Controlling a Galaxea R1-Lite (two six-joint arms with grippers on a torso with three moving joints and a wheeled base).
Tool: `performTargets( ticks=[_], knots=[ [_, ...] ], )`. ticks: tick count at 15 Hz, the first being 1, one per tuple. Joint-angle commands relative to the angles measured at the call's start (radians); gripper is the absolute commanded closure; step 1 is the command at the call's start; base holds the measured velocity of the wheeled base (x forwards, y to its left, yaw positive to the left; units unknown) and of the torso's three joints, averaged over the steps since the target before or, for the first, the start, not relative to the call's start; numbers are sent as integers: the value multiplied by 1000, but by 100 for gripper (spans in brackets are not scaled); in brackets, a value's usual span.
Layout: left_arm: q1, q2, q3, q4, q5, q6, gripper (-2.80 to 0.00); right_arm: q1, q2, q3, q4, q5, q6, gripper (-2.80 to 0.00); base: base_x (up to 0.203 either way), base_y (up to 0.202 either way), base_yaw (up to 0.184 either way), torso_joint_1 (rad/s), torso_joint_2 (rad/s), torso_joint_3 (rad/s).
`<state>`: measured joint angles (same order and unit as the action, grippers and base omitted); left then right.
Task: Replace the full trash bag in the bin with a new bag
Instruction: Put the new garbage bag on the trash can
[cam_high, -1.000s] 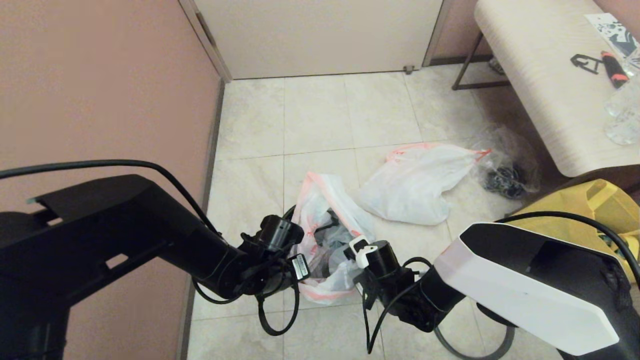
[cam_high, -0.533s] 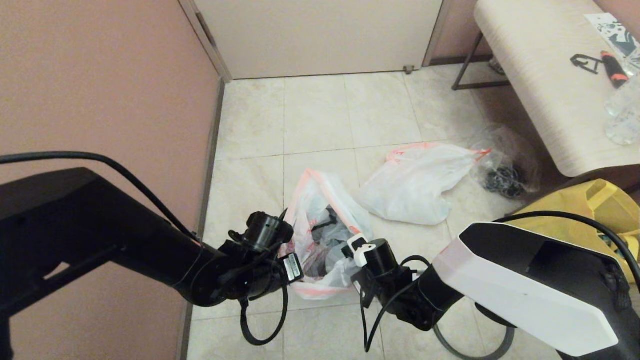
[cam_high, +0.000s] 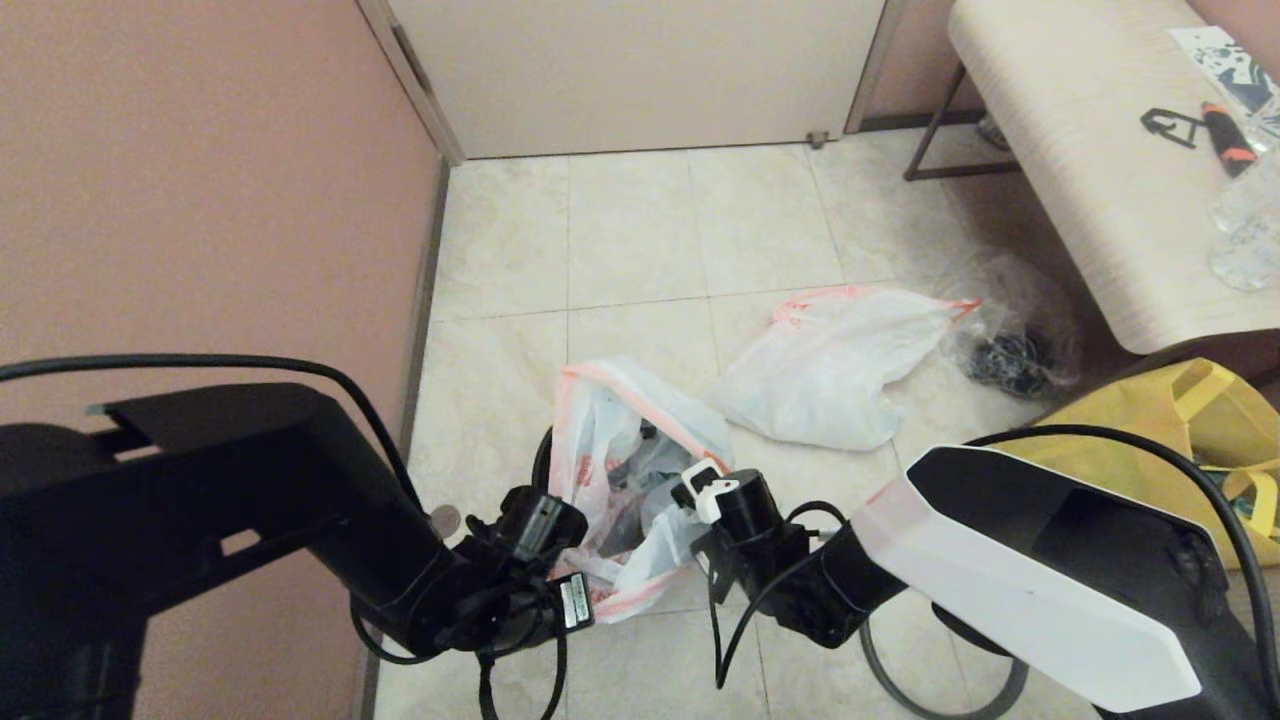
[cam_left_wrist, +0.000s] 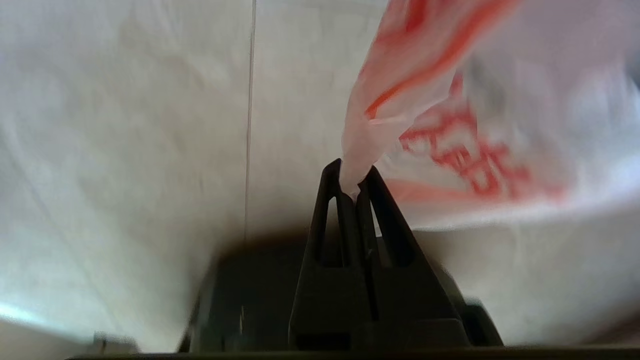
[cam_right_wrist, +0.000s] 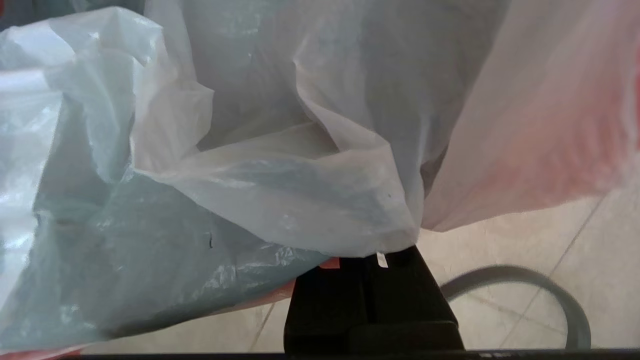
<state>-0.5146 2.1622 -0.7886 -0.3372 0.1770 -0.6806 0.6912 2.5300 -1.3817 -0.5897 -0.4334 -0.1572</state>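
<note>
Basically we pinch a bag with rubbish in it by opposite rim edges: left gripper clenched on one side, right gripper clenched on the other, so its mouth spreads over the floor. No bin shows. The full trash bag lies on the tiles beyond.

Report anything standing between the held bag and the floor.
Nothing visible does. The left gripper and right gripper hold a bag with rubbish in it over the floor; the full trash bag lies apart, beyond.
</note>
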Motion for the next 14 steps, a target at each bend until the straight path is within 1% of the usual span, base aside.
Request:
performTargets(
  ticks=[1, 3, 5, 6, 7, 8, 11, 12, 13, 14],
  knots=[
    [38, 81, -38, -35, 6, 26, 0, 2, 10, -40, 11, -1, -3, 0, 0, 0, 0, 0, 0, 0],
    [80, 98, -87, -40, 39, 29, 0, 4, 25, -111, 42, -1, -10, 0, 0, 0, 0, 0, 0, 0],
    [134, 100, -144, -41, 94, 24, 0, 16, 33, -180, 63, 0, -12, 0, 0, 0, 0, 0, 0, 0],
    [145, 98, -159, -43, 123, 14, 0, 28, 32, -186, 67, -1, -14, 0, 0, 0, 0, 0, 0, 0],
    [140, 95, -164, -48, 157, -11, 0, 30, 35, -186, 71, -2, -16, 0, 0, 0, 0, 0, 0, 0],
    [131, 88, -167, -64, 187, -23, 0, 30, 36, -186, 76, -2, -24, 0, 0, 0, 0, 0, 0, 0],
    [130, 79, -162, -75, 193, -26, 0, 33, 23, -183, 77, -2, -24, 0, 0, 0, 0, 0, 0, 0],
    [130, 76, -161, -75, 190, -27, -280, 33, 22, -178, 77, -2, -25, 0, 0, 0, 0, 0, 0, 0],
    [130, 76, -159, -77, 190, -27, -280, 33, 21, -175, 76, -2, -27, -280, 0, 0, 0, 0, 0, 0],
    [130, 74, -154, -85, 190, -27, -280, 37, 19, -173, 75, -2, -24, -280, 0, 0, 0, 0, 0, 0]
  ],
)
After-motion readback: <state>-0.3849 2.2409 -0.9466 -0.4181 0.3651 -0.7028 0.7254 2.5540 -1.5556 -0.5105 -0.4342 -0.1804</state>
